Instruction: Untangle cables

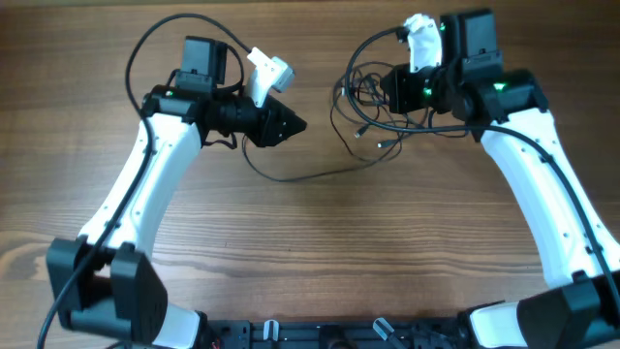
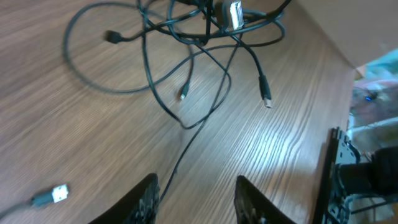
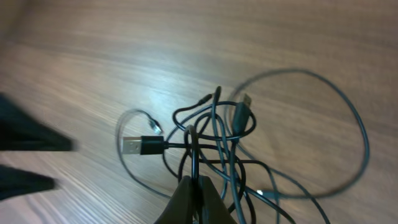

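the cables [image 1: 373, 107] lie knotted just right of centre; the right gripper [image 3: 194, 186] pinches one loop, the left gripper [image 2: 198, 200] gapes over the trailing strand [image 2: 186, 144]; best to clamp that, then draw apart slowly

overhead top-down; wrist views low (cables [image 1: 368, 102] shared)

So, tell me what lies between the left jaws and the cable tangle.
One loose cable strand crosses otherwise bare table toward the tangle; the overhead and left wrist views show it.
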Available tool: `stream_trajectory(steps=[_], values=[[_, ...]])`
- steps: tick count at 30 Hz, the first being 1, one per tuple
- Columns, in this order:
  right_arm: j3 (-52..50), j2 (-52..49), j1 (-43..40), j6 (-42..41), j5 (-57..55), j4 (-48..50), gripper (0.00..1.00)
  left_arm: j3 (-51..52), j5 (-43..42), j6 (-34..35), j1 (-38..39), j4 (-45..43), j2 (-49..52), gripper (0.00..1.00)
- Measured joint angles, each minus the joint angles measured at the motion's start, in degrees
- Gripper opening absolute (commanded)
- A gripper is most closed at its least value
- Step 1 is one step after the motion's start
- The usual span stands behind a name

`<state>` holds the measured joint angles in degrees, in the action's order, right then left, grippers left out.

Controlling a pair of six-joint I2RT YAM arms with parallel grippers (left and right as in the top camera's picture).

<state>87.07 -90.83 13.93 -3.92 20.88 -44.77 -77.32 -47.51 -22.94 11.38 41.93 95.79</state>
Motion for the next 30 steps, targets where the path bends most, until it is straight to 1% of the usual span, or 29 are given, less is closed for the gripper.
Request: stream_trajectory(steps=[5,7,9,12,18,25,30], values=[[0.42,2.62,0.00,-1.01,3.58,-0.02,0.04,0.00,-8.79,-2.10,0.00,-6.05,3.61,0.42],[0.42,3.32,0.00,-1.31,5.40,-0.02,0.04,0.00,-12.46,-2.34,0.04,-8.72,4.04,0.43],[0.42,3.67,0.00,-2.05,6.43,-0.02,0.04,0.00,-14.21,-2.54,0.39,-10.75,4.04,0.45],[0.42,3.98,0.00,-2.95,8.90,0.02,0.04,0.00,-15.82,-2.73,1.95,-14.01,4.07,0.45],[0.42,4.15,0.00,-4.24,14.36,-0.04,0.05,0.00,-16.55,-2.95,4.46,-19.91,4.46,0.41],[0.42,6.08,0.00,-4.90,16.39,-0.11,0.04,0.00,-16.70,-2.93,4.76,-23.63,7.65,0.40],[0.42,7.28,0.00,-4.90,16.92,-0.55,0.04,0.00,-16.72,-2.95,4.76,-26.80,7.89,0.40]])
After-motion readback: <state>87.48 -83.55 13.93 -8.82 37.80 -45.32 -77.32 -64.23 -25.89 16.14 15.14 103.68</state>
